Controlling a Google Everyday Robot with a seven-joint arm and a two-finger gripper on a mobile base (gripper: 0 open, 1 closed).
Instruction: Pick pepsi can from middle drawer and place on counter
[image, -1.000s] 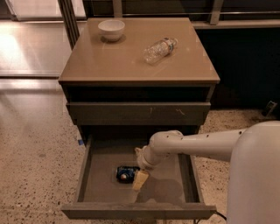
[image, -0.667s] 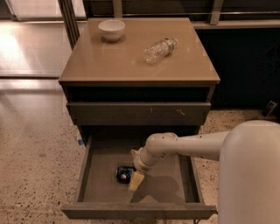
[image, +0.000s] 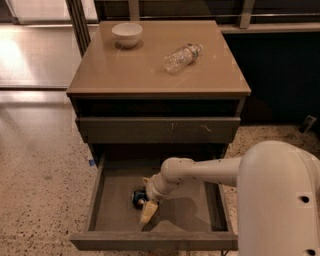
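Observation:
The pepsi can (image: 137, 198) lies on its side on the floor of the pulled-out middle drawer (image: 150, 241), left of centre. My gripper (image: 147, 197) reaches down into the drawer from the right and sits right against the can. It is open, with one pale finger (image: 148, 212) in front of the can and the other behind it. My white arm hides part of the drawer floor to the right. The tan counter (image: 140, 70) tops the cabinet above.
A white bowl (image: 127, 34) stands at the counter's back left. A clear plastic bottle (image: 182, 57) lies on its side at the back right. A closed drawer front with pale scratch marks (image: 157, 130) is above the open drawer. Speckled floor lies to the left.
My gripper has moved left and a little toward the drawer front, from beside the can to straddling it. The can has stayed about where it was.

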